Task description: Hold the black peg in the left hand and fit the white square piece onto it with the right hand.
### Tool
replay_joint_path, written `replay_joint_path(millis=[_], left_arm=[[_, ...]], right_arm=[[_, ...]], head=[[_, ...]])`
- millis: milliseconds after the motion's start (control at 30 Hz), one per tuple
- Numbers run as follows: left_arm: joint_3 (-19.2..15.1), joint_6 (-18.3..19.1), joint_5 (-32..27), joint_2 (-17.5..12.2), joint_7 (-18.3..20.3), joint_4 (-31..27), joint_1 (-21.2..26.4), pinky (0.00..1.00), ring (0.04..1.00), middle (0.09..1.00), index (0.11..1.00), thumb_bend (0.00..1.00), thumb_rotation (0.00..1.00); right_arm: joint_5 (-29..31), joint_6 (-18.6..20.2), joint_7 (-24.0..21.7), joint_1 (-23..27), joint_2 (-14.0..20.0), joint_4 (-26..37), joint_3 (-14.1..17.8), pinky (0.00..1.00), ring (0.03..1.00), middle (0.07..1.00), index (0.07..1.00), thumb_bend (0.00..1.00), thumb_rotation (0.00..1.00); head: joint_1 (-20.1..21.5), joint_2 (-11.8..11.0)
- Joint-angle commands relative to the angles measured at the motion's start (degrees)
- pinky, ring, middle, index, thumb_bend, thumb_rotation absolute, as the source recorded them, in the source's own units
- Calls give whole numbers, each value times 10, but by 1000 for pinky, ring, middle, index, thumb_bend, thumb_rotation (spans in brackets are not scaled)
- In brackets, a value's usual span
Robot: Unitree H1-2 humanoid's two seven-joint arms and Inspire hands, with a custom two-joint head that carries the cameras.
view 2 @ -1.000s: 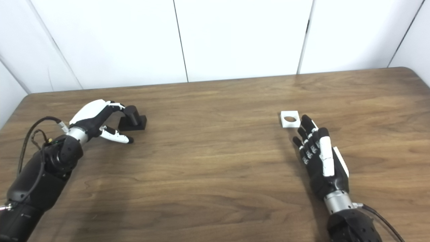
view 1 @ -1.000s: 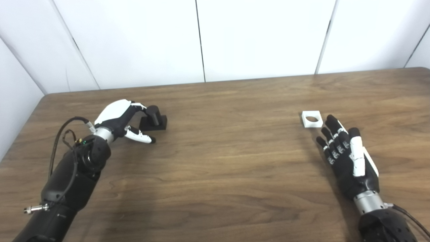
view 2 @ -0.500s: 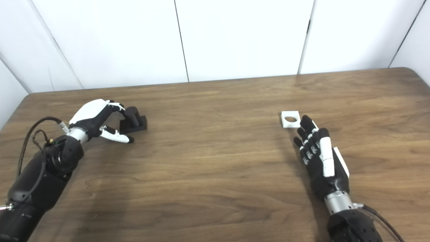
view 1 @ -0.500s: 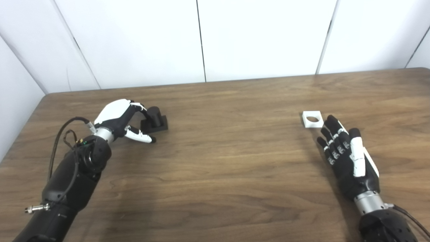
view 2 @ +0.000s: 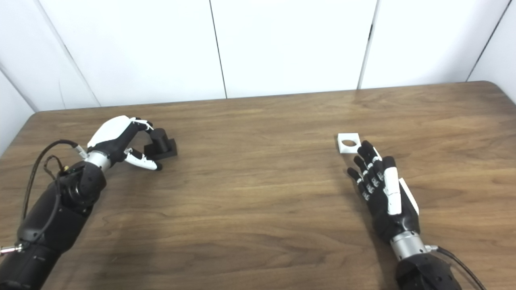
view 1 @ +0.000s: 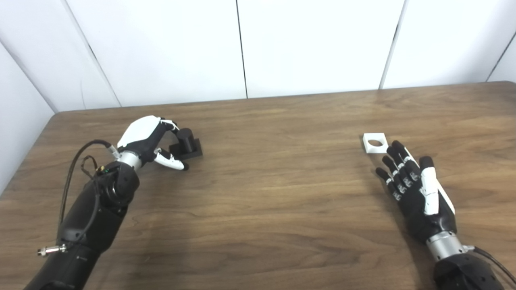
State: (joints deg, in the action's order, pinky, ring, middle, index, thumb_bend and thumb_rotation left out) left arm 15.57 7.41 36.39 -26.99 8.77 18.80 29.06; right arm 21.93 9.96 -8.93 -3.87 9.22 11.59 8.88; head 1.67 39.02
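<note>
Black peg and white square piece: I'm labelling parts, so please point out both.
black peg [view 1: 186, 135], left eye view, on the upright cylinder's side.
white square piece [view 1: 368, 143], left eye view, on the top face left of its hole.

A brown wood-grain surface [view 1: 274, 193] fills most of the view, its rounded far corners at ten and two o'clock. Behind it, toward twelve o'clock, stand white wall panels [view 1: 314, 44] split by dark seams.
</note>
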Motion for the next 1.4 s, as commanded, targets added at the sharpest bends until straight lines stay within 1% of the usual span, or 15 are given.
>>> replay_joint_path(millis=[0, 267, 433, 700, 867, 933, 1067, 1200, 1300, 1367], left_arm=[[-5, -12, 7, -6, -22, -8, 13, 1000, 956, 864, 497, 539, 67], [-8, -25, 4, 1, -39, -5, 4, 1000, 949, 856, 490, 523, 59], [-9, -18, 2, 4, -34, -6, 2, 1000, 959, 865, 490, 523, 59], [-7, -18, 3, 3, -28, -15, -4, 1000, 960, 866, 491, 523, 59], [-5, -10, 4, 6, -16, -45, -19, 1000, 960, 866, 491, 523, 59], [-4, -10, 2, 8, -12, -56, -25, 1000, 960, 866, 490, 523, 60], [-3, -3, 2, 13, -4, -82, -39, 1000, 960, 871, 491, 524, 61], [2, 4, 5, 16, 4, -113, -52, 1000, 965, 877, 490, 524, 64], [6, 14, 10, 19, 16, -144, -63, 1000, 968, 876, 490, 524, 63], [12, 11, 12, 17, 25, -161, -70, 1000, 970, 875, 491, 524, 64]], right_arm=[[1, 4, -3, 0, 1, 2, -4, 946, 997, 989, 978, 699, 942], [1, 10, -2, 2, 2, 4, -3, 937, 995, 987, 979, 714, 934], [7, 11, -4, 5, 3, 1, 0, 942, 999, 989, 976, 708, 926], [10, 12, -5, 11, 5, -2, 1, 968, 1000, 990, 982, 681, 936], [3, 13, -4, 12, 5, 1, -2, 969, 1000, 993, 990, 668, 956], [1, 14, -2, 13, 4, 2, -3, 963, 1000, 990, 983, 674, 948], [-8, 15, -1, 11, 5, 4, -7, 954, 1000, 993, 989, 681, 968], [-7, 10, -4, 9, 4, 0, -6, 964, 1000, 995, 993, 690, 955], [-7, 6, -5, 9, 3, -5, -6, 969, 1000, 994, 995, 703, 947], [-6, 7, -4, 9, 1, -5, -6, 972, 1000, 992, 994, 705, 944]], head=[[0, 0], [-2, 1], [-3, 1], [-4, 4], [-3, 7], [-3, 7], [-3, 8], [-4, 9], [-4, 10], [-4, 9]])
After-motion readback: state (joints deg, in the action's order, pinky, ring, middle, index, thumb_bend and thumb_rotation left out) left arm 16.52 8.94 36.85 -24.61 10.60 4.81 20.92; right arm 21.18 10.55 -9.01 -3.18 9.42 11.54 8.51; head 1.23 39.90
